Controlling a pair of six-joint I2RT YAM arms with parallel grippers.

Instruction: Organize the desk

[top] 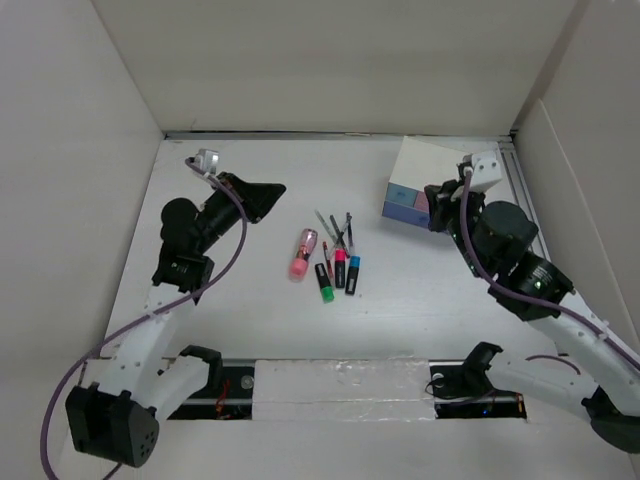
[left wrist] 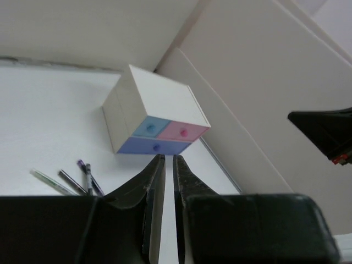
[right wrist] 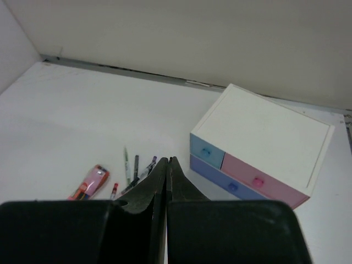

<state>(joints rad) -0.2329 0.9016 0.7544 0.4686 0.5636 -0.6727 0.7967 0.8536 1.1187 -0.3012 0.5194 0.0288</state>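
Top view, 12 o'clock = far panel.

Tabletop (top: 420, 310): matte white and walled by upright white panels at 9, 12 and 3 o'clock. A dark seam runs along the 12 o'clock edge. A pale rail (top: 519, 180) lies along the 3 o'clock edge beside the drawer box. The arm bases sit on the 6 o'clock edge.

Drawer box (top: 422, 163) (left wrist: 159, 104) (right wrist: 264, 126): small and white, with one blue and one pink drawer over a lavender one. It stands at 2 o'clock, near the corner, and its drawer fronts face 6 o'clock.

Pen cluster (top: 335, 260): lies near the centre. A pink highlighter (top: 303, 253) is at its 9 o'clock side. Green-, pink- and blue-capped markers lie close together, and thin pens (top: 325, 223) fan out toward 12 o'clock. Any print on the barrels is too small to read.

Open room: a bare surface runs from the cluster to the 9 o'clock panel, with a wide bare band from the cluster to the 6 o'clock edge. There is a narrower gap between the cluster and the box.

Left end effector (top: 270, 190) (left wrist: 165, 159): at 10 o'clock, pointing toward 3 o'clock. Its jaws are drawn almost together with only a thin slit between them, and nothing is gripped.

Right end effector (top: 433, 208) (right wrist: 168, 160): at 2 o'clock, high above the box's drawer fronts. Its jaws are pressed together and hold nothing. They do not touch the box.
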